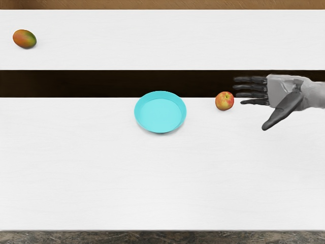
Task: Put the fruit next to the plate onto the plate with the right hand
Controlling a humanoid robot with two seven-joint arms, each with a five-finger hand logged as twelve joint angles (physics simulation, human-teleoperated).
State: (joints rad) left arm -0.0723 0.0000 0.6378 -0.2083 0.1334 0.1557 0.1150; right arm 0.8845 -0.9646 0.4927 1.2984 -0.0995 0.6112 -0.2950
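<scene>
A red-and-yellow apple (224, 100) lies on the near white table just right of a shallow cyan plate (160, 112), a short gap between them. My right hand (256, 101) comes in from the right edge at the apple's height, fingers stretched out toward it and thumb hanging below, open and holding nothing. Its fingertips stop a little short of the apple. The plate has nothing on it.
A mango (24, 38) sits at the far left on the rear white table (162, 40), beyond a dark gap (101, 84) between the two tabletops. The near table (162, 183) stretches wide in front of the plate.
</scene>
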